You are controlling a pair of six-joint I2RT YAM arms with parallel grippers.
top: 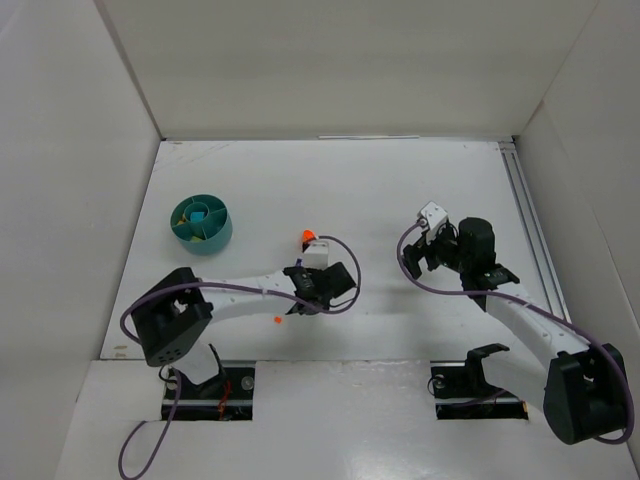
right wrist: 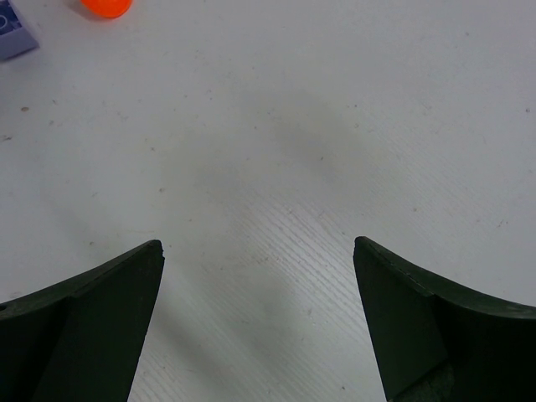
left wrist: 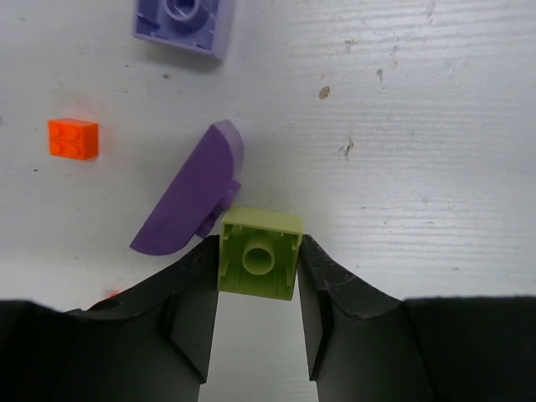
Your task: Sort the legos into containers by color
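Left fingers (left wrist: 188,310): pressed on both sides of lime green brick (left wrist: 260,264), lower centre of frame.
Right fingers (right wrist: 92,318): wide apart above surface (right wrist: 268,167).
Teal tub (top: 205,242): left of top view, well apart from the brick.

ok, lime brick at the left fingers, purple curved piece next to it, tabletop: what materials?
The lime brick: hard moulded plastic, satin; crisp edges, moulded round socket. The purple curved piece: likely the same plastic, smooth with soft sheen. The tabletop: white, matte, faint grain lines and scuffs; painted or laminated board, can't tell which.
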